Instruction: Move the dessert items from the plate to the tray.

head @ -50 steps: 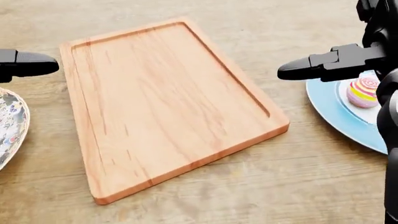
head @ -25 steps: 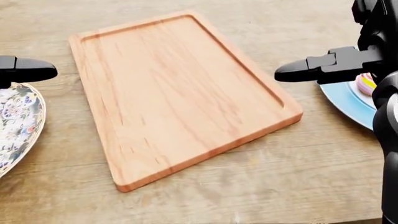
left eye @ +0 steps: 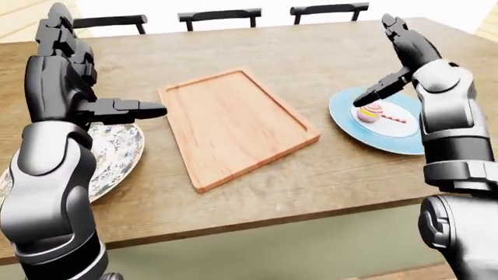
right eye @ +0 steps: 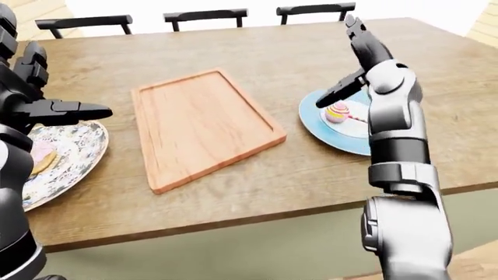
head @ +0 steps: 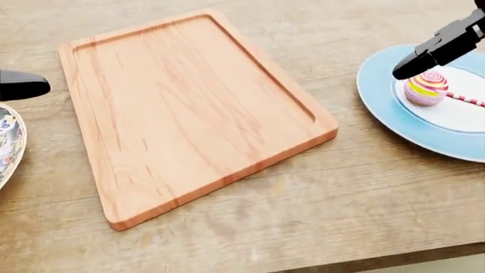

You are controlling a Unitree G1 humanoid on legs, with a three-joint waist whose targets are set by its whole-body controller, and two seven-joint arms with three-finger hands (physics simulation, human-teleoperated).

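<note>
- Waiting untouched on the blue plate (head: 379, 108) at the right edge of the head view, the lollipop (head: 425, 89) — a swirled, striped candy — has not been moved.
- The wooden tray (head: 98, 142) at centre holds nothing, so the whole task looks to be left.
- The right hand (left eye: 404, 49) hovers above the plate, fingers spread, gripping nothing.
- The left hand (left eye: 66, 64) is likewise open and empty — raised at upper left, over a patterned plate (left eye: 117, 154).
- Chairs (left eye: 218, 16) line the top; nothing blocks the path.
</note>
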